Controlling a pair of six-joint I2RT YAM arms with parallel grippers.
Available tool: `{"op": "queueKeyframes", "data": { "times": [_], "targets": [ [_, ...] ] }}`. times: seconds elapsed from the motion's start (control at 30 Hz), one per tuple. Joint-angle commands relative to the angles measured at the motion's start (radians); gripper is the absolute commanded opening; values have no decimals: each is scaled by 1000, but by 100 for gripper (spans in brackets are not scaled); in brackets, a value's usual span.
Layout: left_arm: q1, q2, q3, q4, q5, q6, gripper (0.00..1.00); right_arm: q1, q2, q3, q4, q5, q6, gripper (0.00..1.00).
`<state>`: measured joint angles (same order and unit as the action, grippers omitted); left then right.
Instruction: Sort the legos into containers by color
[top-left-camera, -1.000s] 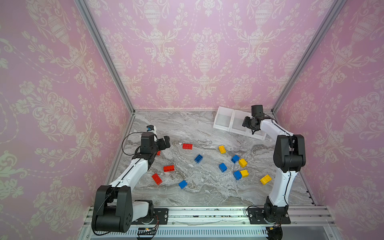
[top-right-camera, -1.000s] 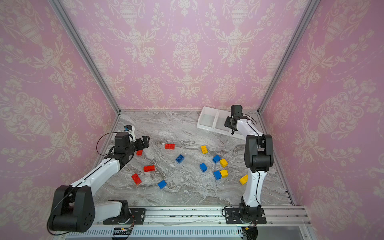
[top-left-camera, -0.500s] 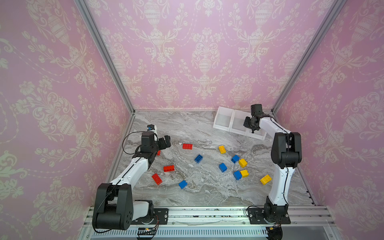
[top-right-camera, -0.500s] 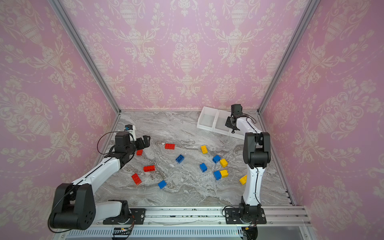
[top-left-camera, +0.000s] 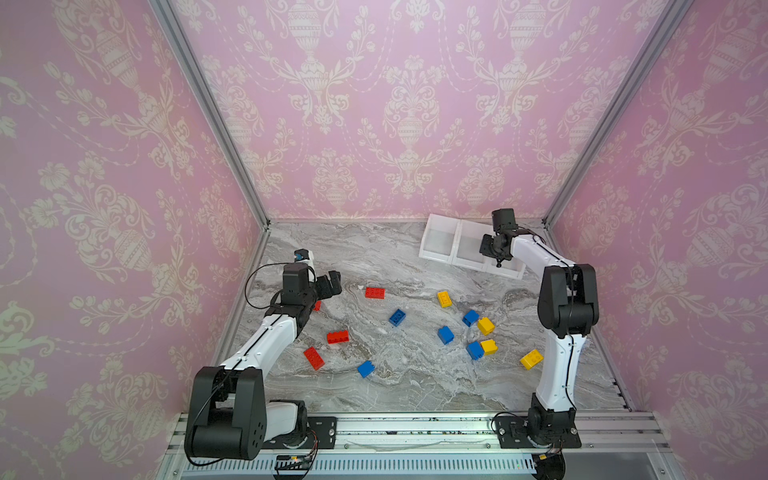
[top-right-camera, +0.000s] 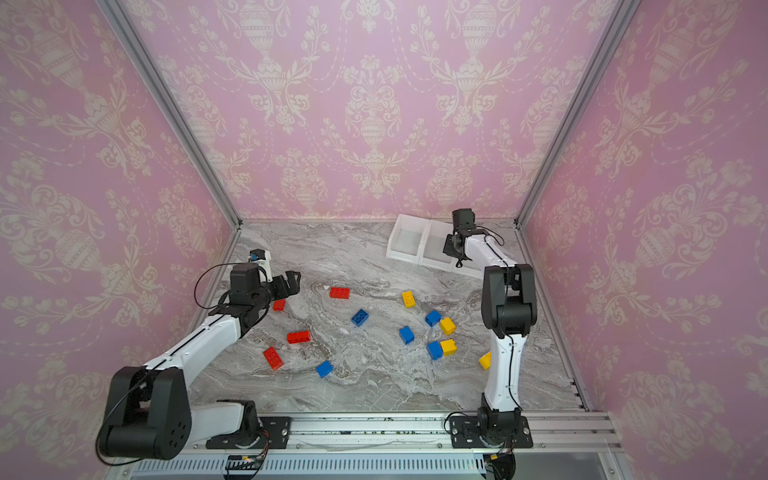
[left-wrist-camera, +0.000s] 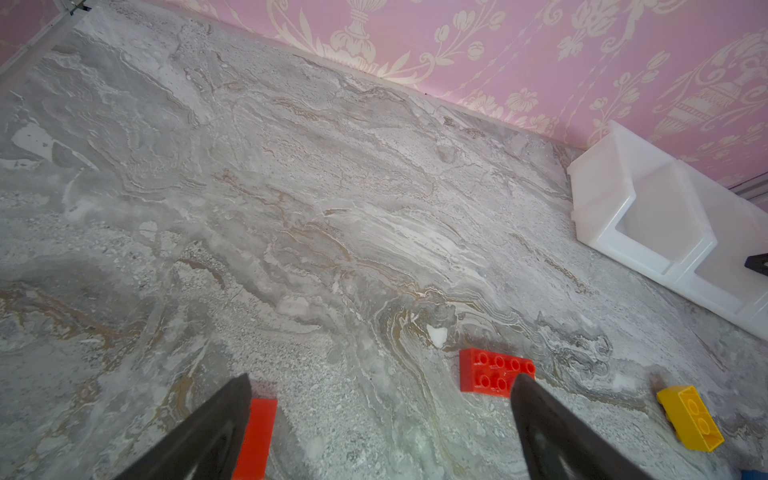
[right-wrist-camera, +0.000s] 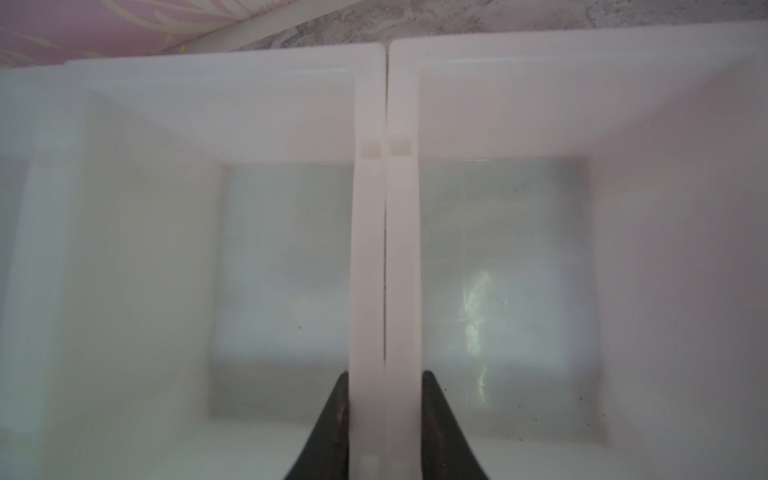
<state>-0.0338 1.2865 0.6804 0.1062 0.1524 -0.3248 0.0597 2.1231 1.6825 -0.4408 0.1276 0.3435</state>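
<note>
At the table's (top-left-camera: 374, 249) far right corner, the three containers (top-left-camera: 436, 256) stand in a row; my right end effector (right-wrist-camera: 385, 374) is clamped where two join. The legos (top-left-camera: 445, 335) lie scattered mid-table; my left end effector (left-wrist-camera: 380, 376) gapes above a red lego (left-wrist-camera: 257, 432).

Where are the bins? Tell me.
In both top views the bins sit back right near the rear wall; the right gripper is shut on a divider between two.

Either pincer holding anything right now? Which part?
Right pincer is shut on the white translucent plastic bins, clamping the joined walls between two of them. Left pincer is open, empty.
</note>
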Motion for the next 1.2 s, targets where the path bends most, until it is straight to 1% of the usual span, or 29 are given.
{"op": "queueKeyframes", "data": {
  "times": [0.0, 0.4, 0.8, 1.03, 1.17],
  "targets": [
    [6, -3, 2, -5, 19, -12, 99, 48, -8, 5, -22, -32, 10, 17],
    [6, -17, -14, -13, 13, -11, 99, 178, 1, 19, -42, -36, 47, 15],
    [6, -6, -22, 0, 19, -15, 99, 295, 1, 6, -62, -11, 135, 13],
    [6, 2, -27, 5, 22, -17, 99, 382, 42, 63, -97, 14, 180, 13],
    [6, -5, -32, 1, 19, -14, 99, 404, 63, 84, -105, 6, 208, 13]
  ]
}}
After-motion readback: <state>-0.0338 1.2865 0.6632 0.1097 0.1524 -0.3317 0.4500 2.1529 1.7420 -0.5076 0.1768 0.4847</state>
